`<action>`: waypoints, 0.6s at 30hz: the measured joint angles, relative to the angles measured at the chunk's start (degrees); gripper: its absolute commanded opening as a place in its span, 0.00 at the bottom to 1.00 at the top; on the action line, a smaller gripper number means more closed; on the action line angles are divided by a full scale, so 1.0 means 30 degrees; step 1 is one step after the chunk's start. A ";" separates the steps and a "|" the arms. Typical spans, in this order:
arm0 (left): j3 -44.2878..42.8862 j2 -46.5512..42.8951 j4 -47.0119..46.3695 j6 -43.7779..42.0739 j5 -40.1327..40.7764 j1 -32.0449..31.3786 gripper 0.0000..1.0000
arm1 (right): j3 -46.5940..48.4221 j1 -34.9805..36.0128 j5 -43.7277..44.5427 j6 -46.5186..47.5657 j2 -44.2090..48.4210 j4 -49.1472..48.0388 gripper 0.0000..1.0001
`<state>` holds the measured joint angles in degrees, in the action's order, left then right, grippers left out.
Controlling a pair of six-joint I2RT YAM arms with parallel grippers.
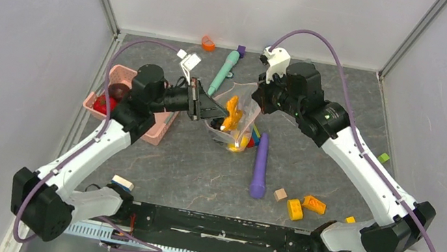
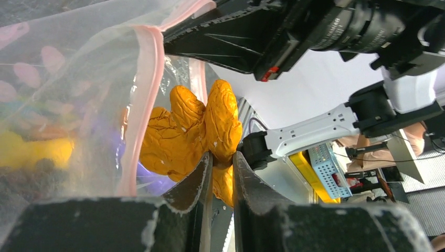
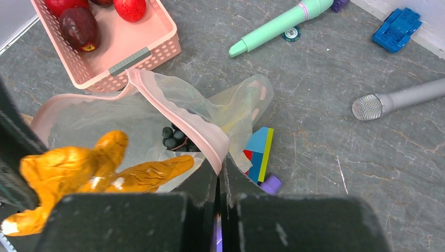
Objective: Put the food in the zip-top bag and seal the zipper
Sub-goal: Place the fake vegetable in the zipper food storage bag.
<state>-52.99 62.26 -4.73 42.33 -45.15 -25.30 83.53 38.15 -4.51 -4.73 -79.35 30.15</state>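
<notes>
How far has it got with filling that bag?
Partly done: dark berries already lie in the bag. In hand: the left jaws hold an orange toy food at its mouth, which the right jaws pinch open. Left: red and maroon fruit in the basket, then the zipper, unsealed.

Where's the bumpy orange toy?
Top view, mid-table: the orange toy is pinched by the left gripper at the open zip-top bag, right of the pink basket.
</notes>
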 measured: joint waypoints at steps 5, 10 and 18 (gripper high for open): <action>-0.1064 0.1035 0.1494 -0.1013 0.1443 -0.0831 0.02 | -0.0277 0.0000 0.0007 -0.0051 0.0117 -0.0204 0.00; -0.2441 0.1581 0.3402 -0.2164 0.3920 -0.1778 0.07 | -0.0466 0.0000 -0.0015 -0.0058 0.0313 -0.0284 0.00; -0.3708 0.2106 0.5515 -0.3096 0.7424 -0.2645 0.17 | -0.0729 0.0000 -0.0262 -0.0138 0.0539 -0.0350 0.00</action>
<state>-64.12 68.58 11.81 33.04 -22.87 -33.23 81.34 38.15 -5.30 -5.15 -77.73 29.10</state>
